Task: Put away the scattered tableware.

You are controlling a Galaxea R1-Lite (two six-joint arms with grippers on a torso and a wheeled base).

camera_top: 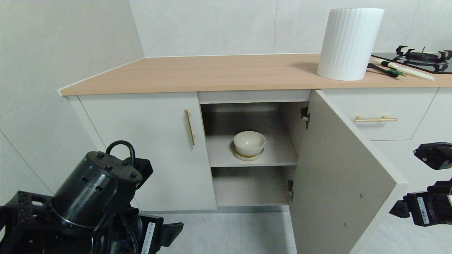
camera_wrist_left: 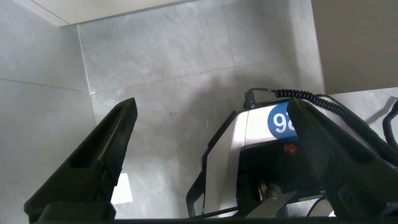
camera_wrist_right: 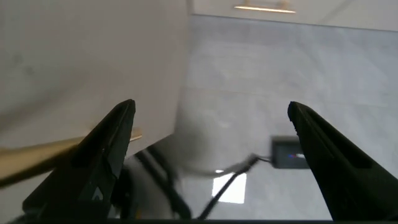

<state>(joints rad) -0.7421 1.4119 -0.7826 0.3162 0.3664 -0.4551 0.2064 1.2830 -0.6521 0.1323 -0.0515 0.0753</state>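
A cream bowl (camera_top: 249,142) rests on a small plate (camera_top: 248,156) on the middle shelf (camera_top: 279,153) of the open cabinet. On the counter at the far right lie a cream-handled utensil (camera_top: 409,71) and a green-handled one (camera_top: 386,71). My left arm (camera_top: 91,194) hangs low in front of the shut left door. The left gripper (camera_wrist_left: 211,106) is open over the floor with nothing between its fingers. My right arm (camera_top: 429,208) is to the right of the open door. The right gripper (camera_wrist_right: 211,107) is open and empty beside that door.
The cabinet's right door (camera_top: 339,176) swings out wide toward me; its gold handle (camera_wrist_right: 62,155) is near my right gripper. A tall white ribbed cylinder (camera_top: 349,44) stands on the wooden counter (camera_top: 212,72), with a stove burner (camera_top: 423,56) at the far right. The lower shelf (camera_top: 247,190) is bare.
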